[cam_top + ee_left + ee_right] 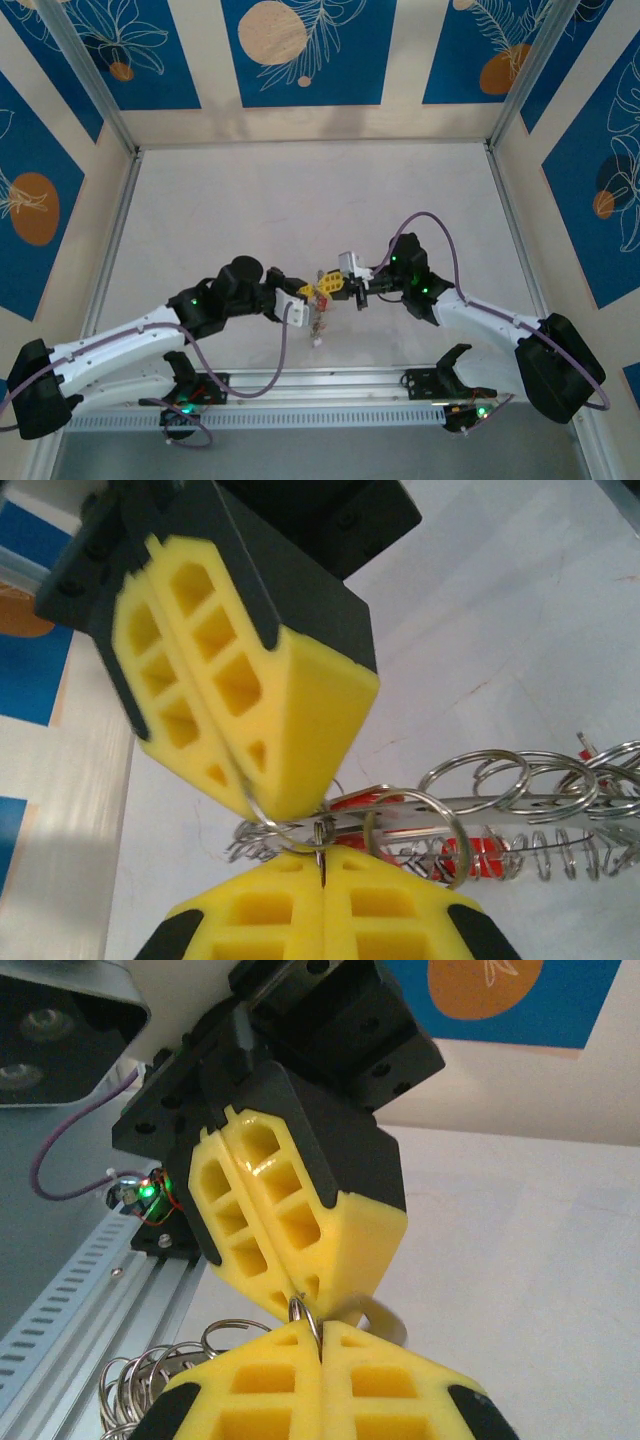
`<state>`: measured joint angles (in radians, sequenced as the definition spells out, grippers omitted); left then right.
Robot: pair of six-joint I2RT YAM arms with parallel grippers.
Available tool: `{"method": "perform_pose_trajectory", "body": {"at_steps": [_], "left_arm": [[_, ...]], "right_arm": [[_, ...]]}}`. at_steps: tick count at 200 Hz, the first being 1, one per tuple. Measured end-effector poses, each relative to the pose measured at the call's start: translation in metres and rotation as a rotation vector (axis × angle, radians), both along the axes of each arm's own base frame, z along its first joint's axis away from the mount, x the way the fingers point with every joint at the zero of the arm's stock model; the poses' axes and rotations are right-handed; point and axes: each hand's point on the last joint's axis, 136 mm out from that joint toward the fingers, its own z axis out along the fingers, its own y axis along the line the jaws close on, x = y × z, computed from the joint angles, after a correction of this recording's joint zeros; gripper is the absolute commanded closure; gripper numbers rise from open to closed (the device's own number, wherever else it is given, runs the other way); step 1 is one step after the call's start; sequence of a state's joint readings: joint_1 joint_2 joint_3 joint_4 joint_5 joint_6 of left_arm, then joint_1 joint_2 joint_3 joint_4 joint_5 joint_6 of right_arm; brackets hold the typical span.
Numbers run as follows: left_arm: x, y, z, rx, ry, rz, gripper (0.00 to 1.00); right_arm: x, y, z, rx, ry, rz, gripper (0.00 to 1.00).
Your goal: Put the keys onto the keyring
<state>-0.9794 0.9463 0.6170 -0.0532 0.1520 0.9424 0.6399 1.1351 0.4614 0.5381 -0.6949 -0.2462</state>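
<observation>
My left gripper (322,870) is closed, its yellow honeycomb-moulded pads (260,910) pressed flat together with only a thin silvery wire loop (322,852) pinched in the seam. My right gripper (320,1345) is closed the same way on a wire loop at its own tips. The two sets of fingertips meet almost nose to nose above the pale table (300,200), near its front middle. I cannot tell whether both of us have the same loop or two neighbouring ones. I judge this close, opposed hold is there so that one side steadies the bunch while the other can work a coil open; a split ring needs to be braced against something. The keyring (520,823), a large grey metal ring seen nearly edge-on as a flat bar, runs away from my left fingertips in the left wrist view and hangs in the air, not resting on the table. A row of small round split rings (500,775) is threaded along it, glossy and springy-looking. Below them sit the keys (470,858), small flat red plastic tags, tucked among tighter wire coils, so several seem to be on already. The pads look soft and slightly matte, which should grip such slippery wire, though a loop this thin could twist or slide out of the seam if either arm pulls off-line.
</observation>
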Motion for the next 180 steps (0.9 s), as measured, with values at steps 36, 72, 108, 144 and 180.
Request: {"method": "perform_pose_trajectory", "body": {"at_steps": [36,72,108,144,180], "left_arm": [[0.002,0.004,0.002,-0.053,0.025,0.051,0.89],[-0.004,0.01,-0.001,-0.093,0.074,0.074,0.71],[-0.002,0.013,0.002,-0.136,0.133,0.116,0.65],[0.009,0.021,0.009,-0.186,0.179,0.185,0.56],[0.02,0.032,0.02,-0.238,0.214,0.226,0.56]], "right_arm": [[0.005,-0.002,-0.001,0.012,-0.011,-0.043,1.0],[0.02,-0.006,0.007,0.041,-0.054,-0.119,1.0],[0.022,-0.008,0.009,0.057,-0.079,-0.135,1.0],[0.021,-0.007,0.009,0.058,-0.097,-0.129,1.0],[0.016,-0.007,0.013,0.068,-0.119,-0.12,1.0]]}}
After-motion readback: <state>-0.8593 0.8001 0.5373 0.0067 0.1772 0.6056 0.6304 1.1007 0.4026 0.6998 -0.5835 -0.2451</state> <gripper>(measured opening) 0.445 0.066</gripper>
